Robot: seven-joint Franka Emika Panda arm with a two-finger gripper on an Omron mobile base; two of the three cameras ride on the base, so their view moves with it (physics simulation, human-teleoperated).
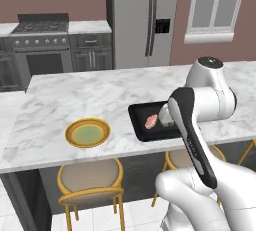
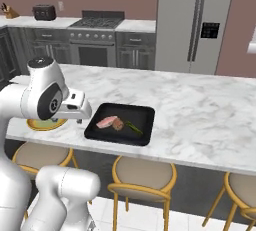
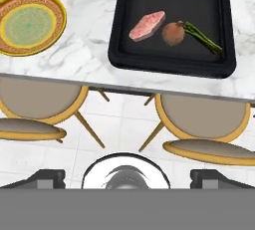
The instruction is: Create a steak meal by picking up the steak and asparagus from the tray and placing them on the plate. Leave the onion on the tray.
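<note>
Three foods lie in the tray (image 3: 172, 62): steak (image 3: 147, 25), onion (image 3: 173, 33) and asparagus (image 3: 203, 37), with the onion touching the asparagus end and just beside the steak. The gripper (image 3: 127, 178) hangs wide apart, holding nothing, before the counter edge. Picking either food may push the onion; the plate (image 3: 31, 22) waits empty.

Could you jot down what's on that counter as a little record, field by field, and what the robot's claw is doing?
counter: white marble island
tray: black tray, near the counter's front edge
on the tray: steak, onion, asparagus, in a row with the onion in the middle
plate: yellow-rimmed plate, beside the tray, nothing on it
gripper: open, holding nothing, back from the counter and above the stools
task progress: nothing moved to the plate yet
</note>
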